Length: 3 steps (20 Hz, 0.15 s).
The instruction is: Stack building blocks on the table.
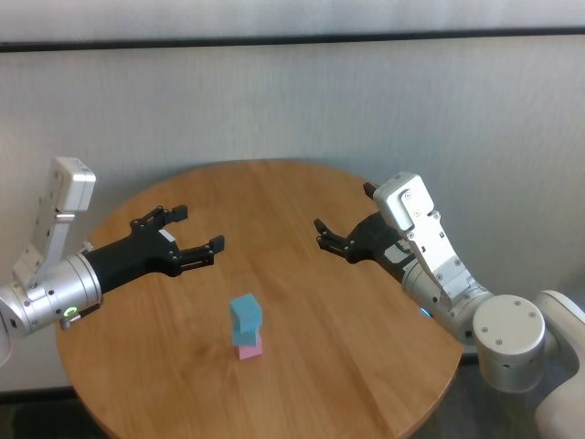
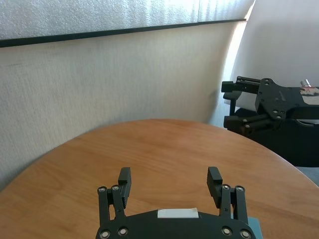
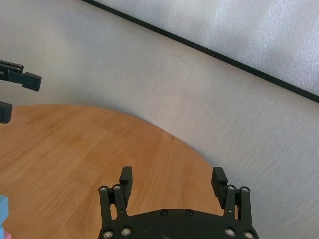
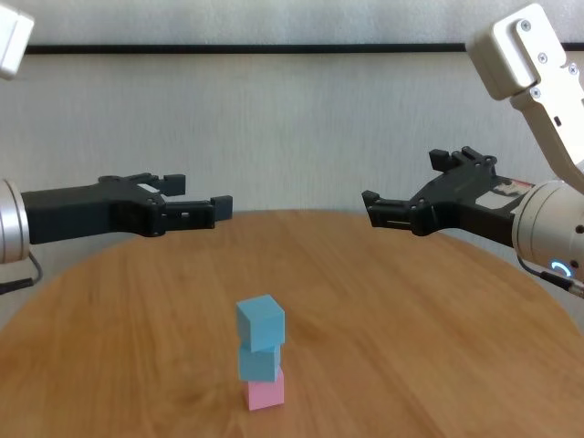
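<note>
The left gripper (image 1: 196,231) hovers at middle left of the head view with its two black, blocky fingers spread wide and nothing between them. In its own wrist view the flat rectangular pads (image 2: 124,176) stand well apart above bare wood. The right gripper (image 1: 345,222) hangs just right of centre in the head view, its jaws likewise parted and empty; its matte black linkages show small round rivets in the right wrist view. Behind each set of fingers runs a black forearm section, then a smooth silver cylinder and boxy white housings.

The two grippers face each other across the table (image 1: 311,320), a round top of warm brown wood with fine lengthwise grain and a soft sheen. Below them, in the lower centre of the head view, the three building blocks stand in one column: the pink cube (image 4: 265,393) rests on the wood, a light blue cube (image 4: 259,362) sits on it, and the top blue cube (image 4: 261,320) lies on that, twisted slightly off square. All three are plain, matte and sharp-edged. The stack stands apart from both grippers.

Behind the table rises a pale, finely textured wall (image 1: 292,110) crossed by a dark horizontal strip (image 1: 292,39) near the top of the frame.
</note>
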{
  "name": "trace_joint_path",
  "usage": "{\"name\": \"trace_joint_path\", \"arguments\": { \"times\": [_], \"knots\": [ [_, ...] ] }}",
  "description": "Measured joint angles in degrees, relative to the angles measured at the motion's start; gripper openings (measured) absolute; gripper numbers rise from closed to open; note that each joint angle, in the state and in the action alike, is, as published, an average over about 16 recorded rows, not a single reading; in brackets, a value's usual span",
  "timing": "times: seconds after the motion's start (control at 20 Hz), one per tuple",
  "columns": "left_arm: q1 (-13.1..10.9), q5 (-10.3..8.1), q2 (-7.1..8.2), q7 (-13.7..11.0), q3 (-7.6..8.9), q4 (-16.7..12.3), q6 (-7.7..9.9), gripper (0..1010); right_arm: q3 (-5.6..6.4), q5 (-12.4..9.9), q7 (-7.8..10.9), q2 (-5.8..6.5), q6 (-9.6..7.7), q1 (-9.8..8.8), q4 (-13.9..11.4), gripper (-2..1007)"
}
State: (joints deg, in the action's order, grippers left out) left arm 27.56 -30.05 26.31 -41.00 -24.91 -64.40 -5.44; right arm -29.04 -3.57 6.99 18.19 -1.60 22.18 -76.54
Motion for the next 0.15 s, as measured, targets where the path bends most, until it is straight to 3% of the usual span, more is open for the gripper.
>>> {"name": "trace_joint_path", "arguments": {
  "times": [0.15],
  "knots": [
    [0.1, -0.03, 0.04, -0.2, -0.11, 0.0, 0.11, 1000, 0.00, 0.0, 0.00, 0.00, 0.00, 0.00, 0.0, 1001]
  ]
}}
